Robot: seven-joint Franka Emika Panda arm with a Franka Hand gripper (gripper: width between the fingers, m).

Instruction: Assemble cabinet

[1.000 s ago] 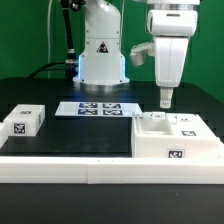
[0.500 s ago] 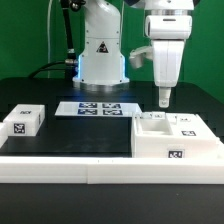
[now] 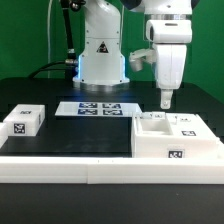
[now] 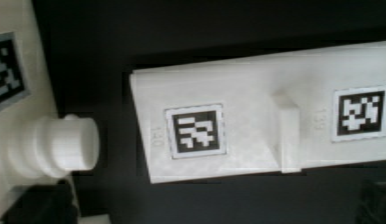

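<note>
Sitting nearest, on table (image 3: pixel 80 140) at exterior view's right: cabinet body (image 3: pixel 176 142), open side up, long axis running across view. Small box (image 3: pixel 24 122) lies well apart at exterior view's left. Fingers (image 3: pixel 166 98) hang just behind cabinet body's rear edge, on exterior view's left end, apparently not touching. Fingers seen edge-on in exterior view, but spread wide; nothing seen held. Wrist view shows a separate tagged panel directly beneath. Judgement: next move is straight descent. Marker board (image 3: pixel 98 108) lies farther back.

Front-on exterior and close downward wrist views share the cabinet (image 3: pixel 160 146)
</note>
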